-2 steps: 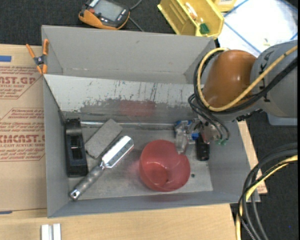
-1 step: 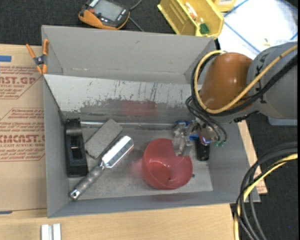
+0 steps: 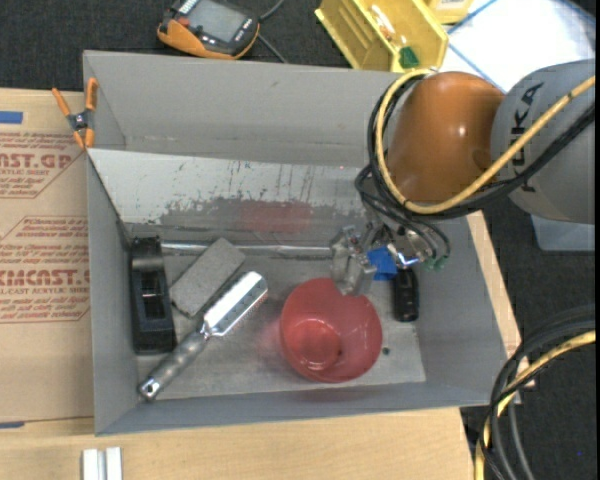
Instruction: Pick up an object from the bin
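My gripper (image 3: 350, 268) hangs at the far rim of a red bowl (image 3: 330, 336) that lies right of the bin's middle, its metal fingers pointing down just above that rim. Whether the fingers grip anything is hidden. A small blue piece (image 3: 382, 262) sits just right of the gripper. Beside it a short black bar (image 3: 406, 295) lies upright against the bin's right side.
A silver scraper-like tool with a metal handle (image 3: 208, 330) lies left of the bowl, next to a grey block (image 3: 206, 274). A black tape dispenser (image 3: 150, 296) stands along the left wall. The arm with its orange cover and cables reaches in from the upper right.
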You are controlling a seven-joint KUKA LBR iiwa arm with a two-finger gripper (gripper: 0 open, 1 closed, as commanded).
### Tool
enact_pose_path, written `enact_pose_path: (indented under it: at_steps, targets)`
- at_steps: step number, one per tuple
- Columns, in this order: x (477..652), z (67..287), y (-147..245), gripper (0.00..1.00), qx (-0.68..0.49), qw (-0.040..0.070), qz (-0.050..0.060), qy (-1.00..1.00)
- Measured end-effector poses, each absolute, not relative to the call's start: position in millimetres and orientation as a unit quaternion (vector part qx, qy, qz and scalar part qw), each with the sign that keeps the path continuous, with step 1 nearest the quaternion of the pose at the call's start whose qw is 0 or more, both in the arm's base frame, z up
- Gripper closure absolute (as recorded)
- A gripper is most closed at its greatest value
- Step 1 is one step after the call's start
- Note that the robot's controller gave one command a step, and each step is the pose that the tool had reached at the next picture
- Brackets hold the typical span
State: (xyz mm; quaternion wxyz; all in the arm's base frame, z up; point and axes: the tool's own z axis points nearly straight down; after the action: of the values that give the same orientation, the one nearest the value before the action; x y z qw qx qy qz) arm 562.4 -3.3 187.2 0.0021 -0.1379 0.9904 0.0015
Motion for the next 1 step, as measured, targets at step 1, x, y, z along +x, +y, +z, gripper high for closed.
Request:
enact_pose_path:
  at_steps: [1]
  targets:
    - [526.3, 88.7, -33.5, 1.00, -0.097, -0.006, 0.002, 0.995]
